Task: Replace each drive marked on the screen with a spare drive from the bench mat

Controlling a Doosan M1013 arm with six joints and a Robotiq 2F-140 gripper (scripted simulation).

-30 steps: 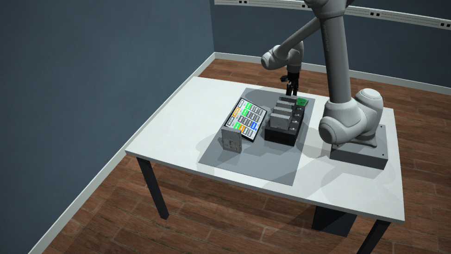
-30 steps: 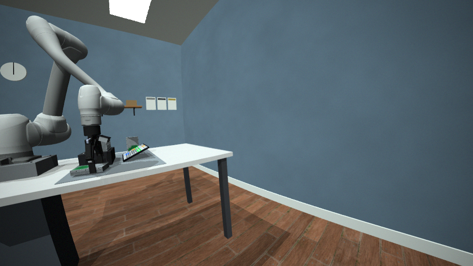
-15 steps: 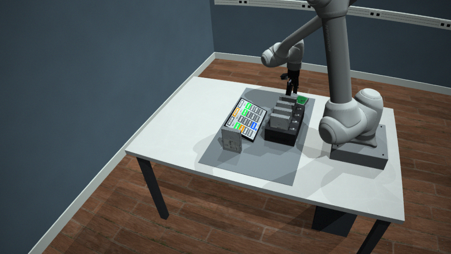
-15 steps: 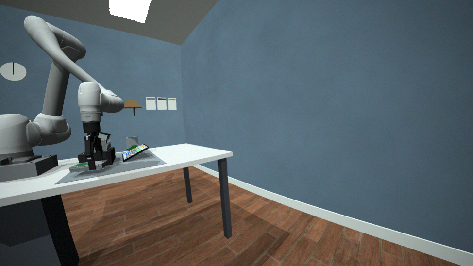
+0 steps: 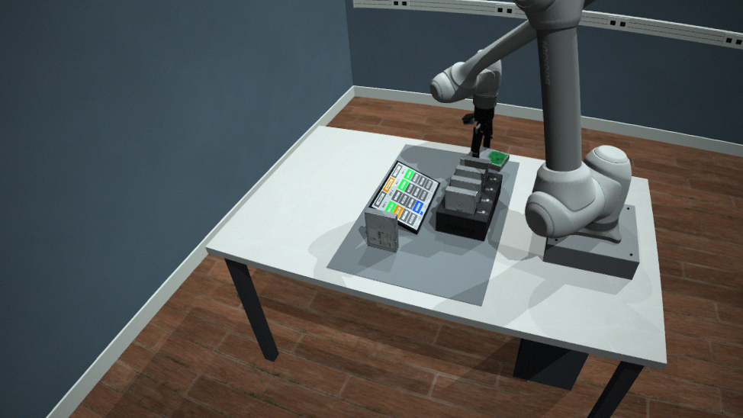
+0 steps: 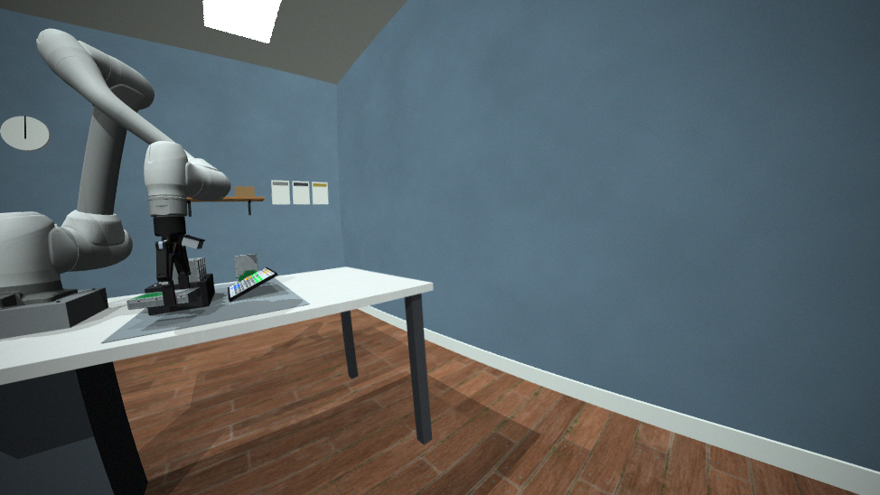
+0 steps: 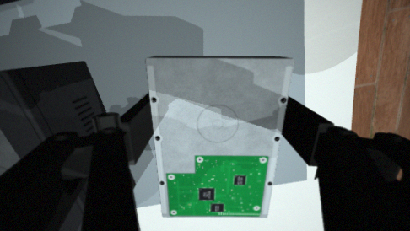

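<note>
- Black two-finger gripper: closed on silver-grey metal drive with green circuit board, board up, dock's 1 o'clock (top view).
- Black slotted dock: at least four drives standing in it.
- Tilted black-framed screen: dock's 9 o'clock; orange, green, blue blocks, text unreadable.
- Grey upright drive: dock's 8 o'clock; label illegible.
- Progress: probably early, held drive likely a spare; both swaps seemingly left.
- Grey arm: "DOOSAN" lettering.
</note>
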